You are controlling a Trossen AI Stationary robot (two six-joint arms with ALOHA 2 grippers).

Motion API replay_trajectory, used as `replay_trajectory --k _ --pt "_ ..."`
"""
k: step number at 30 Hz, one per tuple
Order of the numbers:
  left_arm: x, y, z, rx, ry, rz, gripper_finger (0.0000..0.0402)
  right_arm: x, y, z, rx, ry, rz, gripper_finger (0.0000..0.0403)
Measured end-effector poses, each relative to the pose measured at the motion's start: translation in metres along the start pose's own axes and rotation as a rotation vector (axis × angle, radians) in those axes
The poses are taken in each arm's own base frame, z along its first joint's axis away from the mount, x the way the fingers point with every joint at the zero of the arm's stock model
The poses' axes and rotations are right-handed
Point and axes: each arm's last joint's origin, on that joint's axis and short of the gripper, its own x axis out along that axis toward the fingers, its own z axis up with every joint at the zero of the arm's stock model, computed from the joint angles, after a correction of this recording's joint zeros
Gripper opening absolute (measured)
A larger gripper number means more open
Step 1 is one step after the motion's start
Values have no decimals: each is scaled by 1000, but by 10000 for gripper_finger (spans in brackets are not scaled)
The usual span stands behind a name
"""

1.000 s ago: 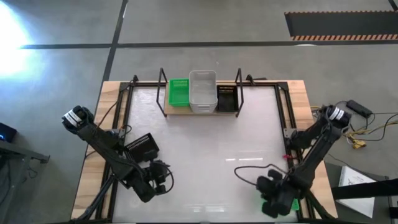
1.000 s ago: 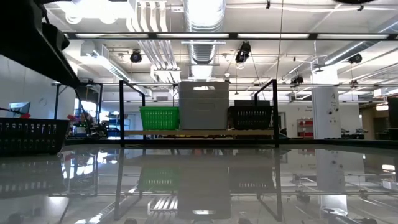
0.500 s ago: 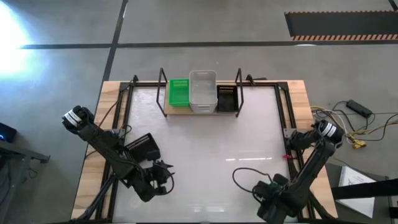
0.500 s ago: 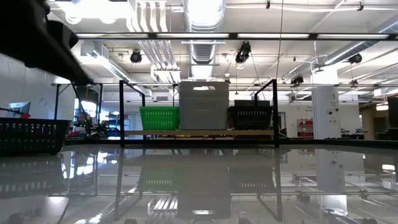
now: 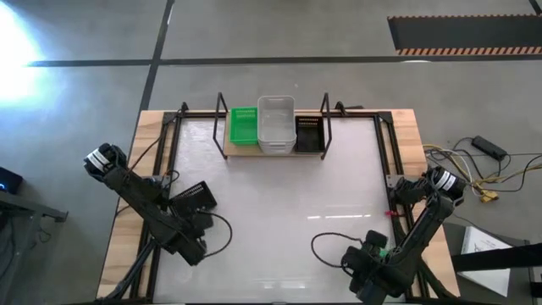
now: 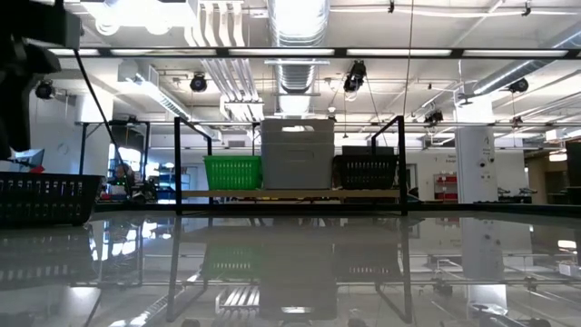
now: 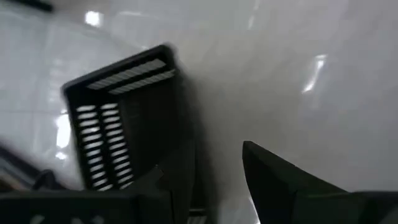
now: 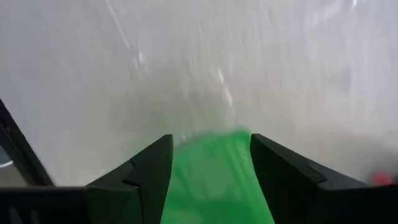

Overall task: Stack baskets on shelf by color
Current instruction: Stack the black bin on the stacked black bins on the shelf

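On the shelf [image 5: 241, 151] at the table's far side stand a green basket [image 5: 243, 125], a taller white basket [image 5: 276, 124] and a black basket [image 5: 307, 133], side by side. Another black basket [image 5: 193, 196] rests on the table at the left. My left gripper [image 7: 214, 155] hangs open, pointing steeply down, just near of that basket [image 7: 124, 118]. My right gripper [image 8: 211, 140] is open and points down near the table's near right corner. A green basket [image 8: 211, 177] shows between its fingers, and only a sliver of it [image 5: 383, 252] shows from above. My left gripper has one finger [image 7: 177, 177] over the right side wall of the black basket; whether it touches, I cannot tell. My right gripper has its fingers on either side of the green basket, from above; the view is blurred and I cannot tell whether they touch it.
Black wire uprights [image 5: 222, 127] stand at both ends of the shelf. Black rails run along the table's left and right sides [image 5: 385, 161]. Cables lie off the right edge [image 5: 487, 169]. The middle of the white table top [image 5: 279, 203] is bare.
My left gripper has tipped steeply downward and drawn toward the table's left, closer to the black basket on the table. My right gripper has opened over the green basket, which now shows less from above.
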Motion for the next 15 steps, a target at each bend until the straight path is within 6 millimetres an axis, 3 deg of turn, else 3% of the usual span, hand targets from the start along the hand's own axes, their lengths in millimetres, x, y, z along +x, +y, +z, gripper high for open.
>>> replay_trajectory --k 10,15 --pt "38 17 -18 -107 80 130 119 -1 10 19 -279 -395 -11 208" --pt "43 16 -7 -128 58 64 62 -1 9 22 -332 -444 -42 208"
